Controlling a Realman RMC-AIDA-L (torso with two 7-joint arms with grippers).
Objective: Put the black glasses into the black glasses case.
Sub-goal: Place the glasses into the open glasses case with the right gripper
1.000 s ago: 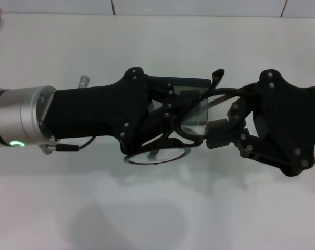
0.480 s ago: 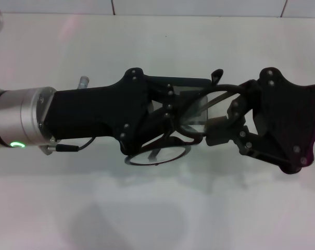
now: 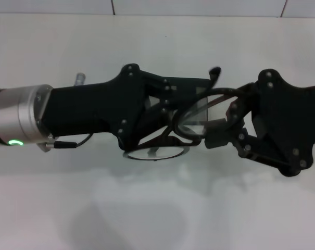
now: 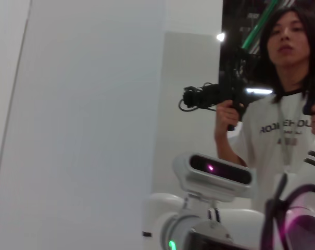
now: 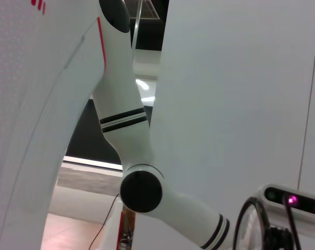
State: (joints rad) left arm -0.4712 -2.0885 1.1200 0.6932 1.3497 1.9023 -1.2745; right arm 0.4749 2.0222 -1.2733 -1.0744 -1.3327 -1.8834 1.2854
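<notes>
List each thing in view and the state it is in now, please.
Glasses: unfolded, off the table, gripped from both sides.
Left pincer: shut on the glasses.
Right pincer: shut on the glasses' frame.
Case: under the left pincer, mostly hidden; open or closed cannot be told.
Table: white.

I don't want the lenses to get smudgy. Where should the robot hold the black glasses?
Probably by the thin frame, not the lenses. The black glasses hang between the left end effector and right end effector, round lenses facing up, so pinching the rim or bridge from the sides looks best.
</notes>
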